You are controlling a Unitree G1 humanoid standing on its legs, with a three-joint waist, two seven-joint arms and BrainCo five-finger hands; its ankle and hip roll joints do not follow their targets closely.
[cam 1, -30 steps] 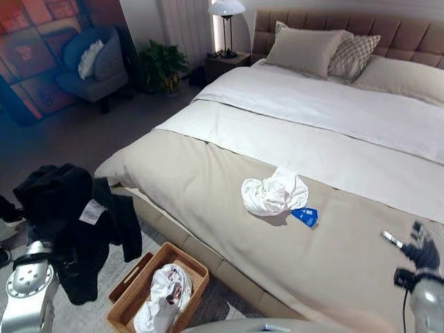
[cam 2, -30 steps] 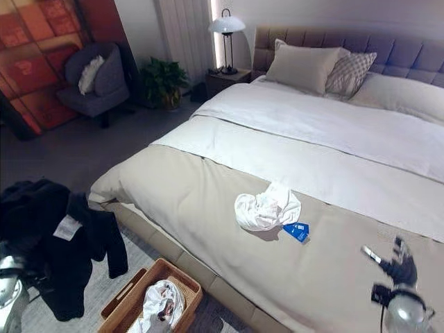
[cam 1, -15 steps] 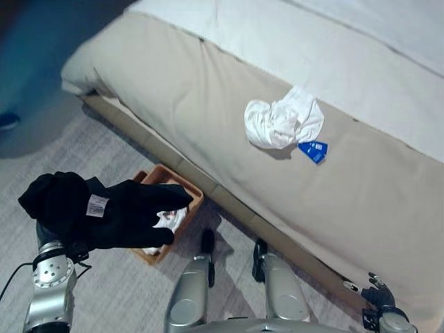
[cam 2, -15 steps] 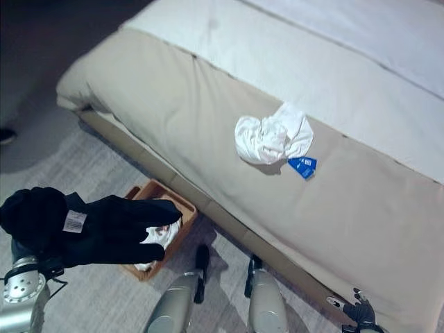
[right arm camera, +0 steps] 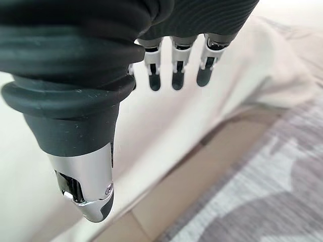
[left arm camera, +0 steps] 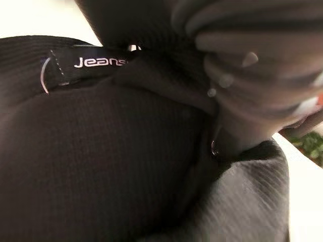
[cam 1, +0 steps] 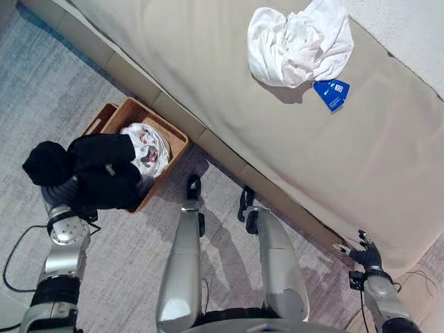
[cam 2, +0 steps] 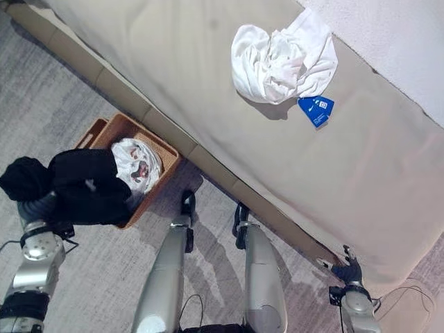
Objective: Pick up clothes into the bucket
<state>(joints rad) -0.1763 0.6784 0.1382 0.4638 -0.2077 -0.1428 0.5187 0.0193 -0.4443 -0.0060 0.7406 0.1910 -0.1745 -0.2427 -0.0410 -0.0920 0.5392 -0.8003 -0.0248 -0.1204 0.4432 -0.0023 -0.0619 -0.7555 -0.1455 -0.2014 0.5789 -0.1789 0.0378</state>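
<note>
Over basket (cam 1: 174,137), black garment (cam 1: 104,170) draping left hand (cam 1: 59,191)

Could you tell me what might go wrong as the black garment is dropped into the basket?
The black garment bunches over the basket's near rim, so part may spill onto the floor. A white garment already lies inside, leaving less room. Another white garment remains on the bed.
</note>
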